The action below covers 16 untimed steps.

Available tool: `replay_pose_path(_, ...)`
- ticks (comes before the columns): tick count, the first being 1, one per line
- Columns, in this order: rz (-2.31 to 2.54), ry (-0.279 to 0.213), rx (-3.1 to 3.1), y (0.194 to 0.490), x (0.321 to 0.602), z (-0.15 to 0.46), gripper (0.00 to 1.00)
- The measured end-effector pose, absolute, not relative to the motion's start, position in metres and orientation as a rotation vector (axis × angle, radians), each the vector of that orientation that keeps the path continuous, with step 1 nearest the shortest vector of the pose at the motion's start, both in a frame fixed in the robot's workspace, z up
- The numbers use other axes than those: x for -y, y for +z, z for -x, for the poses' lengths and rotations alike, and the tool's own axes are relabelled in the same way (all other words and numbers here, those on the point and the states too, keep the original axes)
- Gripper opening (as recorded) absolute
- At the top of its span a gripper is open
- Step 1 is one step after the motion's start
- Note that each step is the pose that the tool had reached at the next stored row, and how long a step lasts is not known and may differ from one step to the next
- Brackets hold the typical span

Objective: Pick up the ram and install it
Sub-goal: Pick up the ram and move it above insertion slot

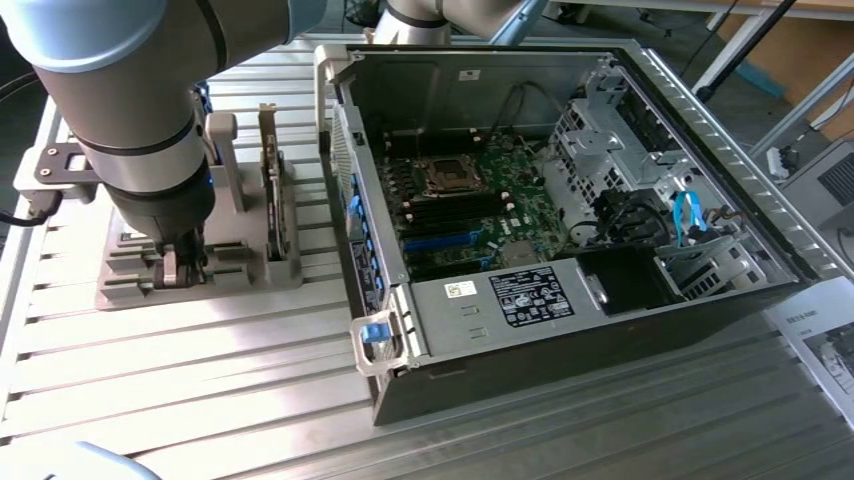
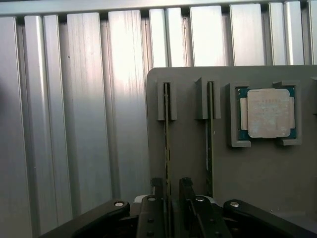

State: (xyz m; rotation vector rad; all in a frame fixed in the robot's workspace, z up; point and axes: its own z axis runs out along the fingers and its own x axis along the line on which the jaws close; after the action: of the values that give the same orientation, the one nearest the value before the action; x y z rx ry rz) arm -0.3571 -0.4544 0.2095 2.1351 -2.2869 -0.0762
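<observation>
In the flat grey plastic holder the thin green ram stick stands upright in its slot, with the fingers of the black gripper apart, one on each side of it. Next in the holder come a second upright board and a square silver processor. An open dark computer case lies beside the holder.

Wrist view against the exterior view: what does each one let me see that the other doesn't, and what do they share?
Wrist view: the square silver processor chip lying flat in its pocket, and the ram seen edge-on from above, with the gripper open astride it, not pinching.

Exterior view: the open computer case with its motherboard, the robot arm, and the tall side of the dark expansion card.

Shared: the grey holder, the gripper above it, and the slatted metal table.
</observation>
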Motion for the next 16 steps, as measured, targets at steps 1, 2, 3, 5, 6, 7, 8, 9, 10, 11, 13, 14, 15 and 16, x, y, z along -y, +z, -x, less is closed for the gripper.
replay_pose_path(1,-2.135,-0.076,2.287,0.2095,0.4544,0.3571,0.27)
replay_pose_path(2,-2.135,-0.076,2.287,0.2095,0.4544,0.3571,0.27)
replay_pose_path(3,-2.135,-0.076,2.287,0.2094,0.4544,0.3571,0.26)
replay_pose_path(5,-2.135,-0.076,2.287,0.2095,0.4544,0.3571,0.13)
replay_pose_path(6,-2.135,-0.076,2.287,0.2095,0.4544,0.3571,0.13)
replay_pose_path(7,-2.135,-0.076,2.287,0.2094,0.4544,0.3571,0.12)
replay_pose_path(8,-2.135,-0.076,2.287,0.2095,0.4544,0.3571,0.12)
replay_pose_path(9,-2.135,-0.076,2.287,0.2095,0.4544,0.3571,0.12)
replay_pose_path(10,-2.135,-0.076,2.287,0.2095,0.4544,0.3571,0.12)
replay_pose_path(11,-2.135,-0.076,2.287,0.2095,0.4544,0.3571,0.12)
replay_pose_path(13,-2.135,-0.076,2.287,0.2095,0.4544,0.3571,0.12)
replay_pose_path(14,-2.135,-0.076,2.287,0.2095,0.4544,0.3571,0.12)
replay_pose_path(15,-2.135,-0.076,2.287,0.2095,0.4544,0.3571,0.12)
replay_pose_path(16,-2.135,-0.076,2.287,0.2097,0.4543,0.357,0.12)
